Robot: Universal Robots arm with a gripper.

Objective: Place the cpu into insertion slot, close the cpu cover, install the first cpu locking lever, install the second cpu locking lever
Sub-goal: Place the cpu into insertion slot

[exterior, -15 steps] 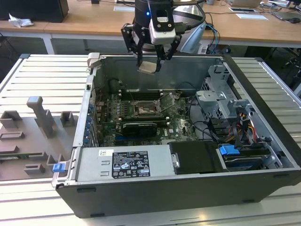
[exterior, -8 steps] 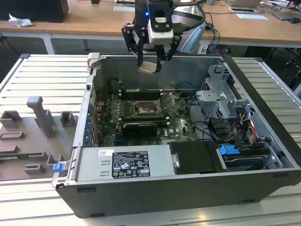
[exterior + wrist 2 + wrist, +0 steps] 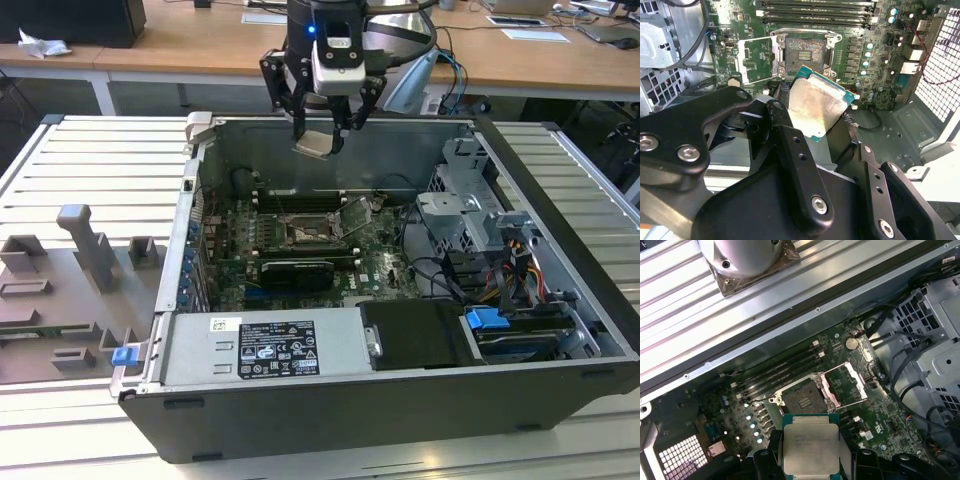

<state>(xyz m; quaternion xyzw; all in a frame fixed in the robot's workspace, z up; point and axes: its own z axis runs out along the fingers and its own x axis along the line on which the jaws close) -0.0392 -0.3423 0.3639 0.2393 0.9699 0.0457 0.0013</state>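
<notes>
My gripper (image 3: 320, 132) hangs above the back part of the open computer case, shut on the cpu (image 3: 314, 144), a flat silvery square chip with a green edge. In both wrist views the cpu (image 3: 815, 104) (image 3: 809, 446) sits between the black fingers (image 3: 791, 146), well above the board. The insertion slot (image 3: 303, 233) (image 3: 805, 50) (image 3: 802, 400) lies bare on the motherboard below. The cpu cover (image 3: 353, 214) (image 3: 756, 60) (image 3: 845, 384) stands swung open beside the slot.
The black case wall (image 3: 330, 415) surrounds the board. A power supply (image 3: 265, 350) lies at the front, and a drive cage (image 3: 470, 210) with cables is at the exterior view's right. Memory slots (image 3: 815, 12) run beside the socket. Grey fixtures (image 3: 85, 245) stand on the slatted table.
</notes>
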